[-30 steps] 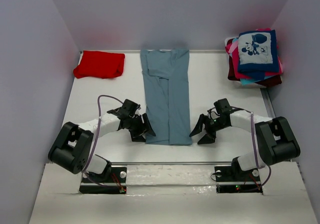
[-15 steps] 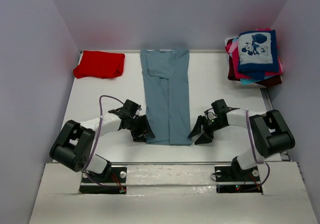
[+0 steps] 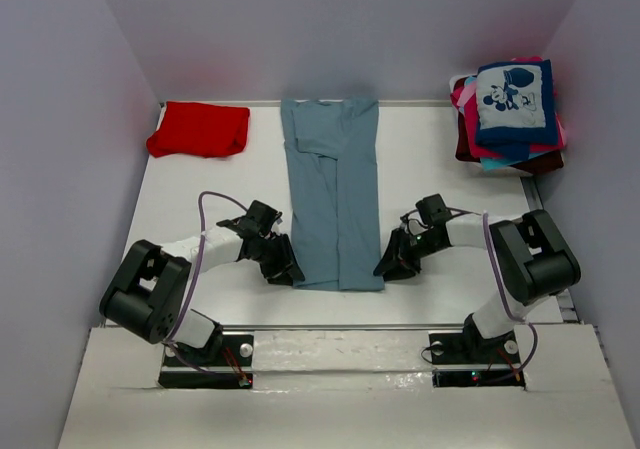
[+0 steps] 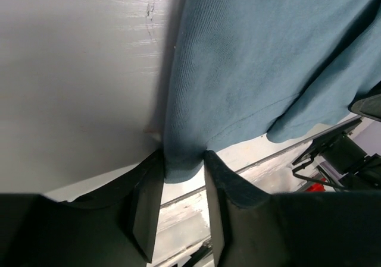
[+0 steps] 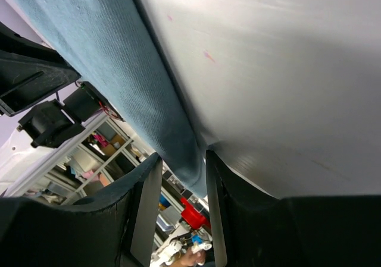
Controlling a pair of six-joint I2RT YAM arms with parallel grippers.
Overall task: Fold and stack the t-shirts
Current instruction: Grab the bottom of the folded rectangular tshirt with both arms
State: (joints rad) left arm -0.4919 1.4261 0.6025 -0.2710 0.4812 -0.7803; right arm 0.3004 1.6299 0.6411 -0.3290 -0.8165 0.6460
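At the near edge, the left tool (image 4: 180,163) is closing on the near left corner of the grey-blue t-shirt (image 3: 333,199), with cloth between its fingers. The right tool (image 5: 181,160) is closing on the near right edge of the hem the same way. Each bite looks shallow – only the very corner sits between the fingertips, low against the table (image 3: 440,169). The first risk is therefore a slip: if one side lets go as the hem is lifted, the other would drag the cloth askew and the fold would land crooked. A bite may also catch only the top layer, since the shirt is already folded lengthwise into a long strip. Lifting that layer alone would peel the side folds open. Further up, the strip runs straight away from the arms with its far end at the back of the table. If the two arms carry the hem forward at uneven heights or speeds, the near half would probably twist or wrinkle. Overshooting could push the far end against the back wall. Beyond that, the red t-shirt (image 3: 200,129) lies at the far left and the stack of folded t-shirts (image 3: 512,114) at the far right – both well apart from the strip, so a collision seems unlikely at this step.
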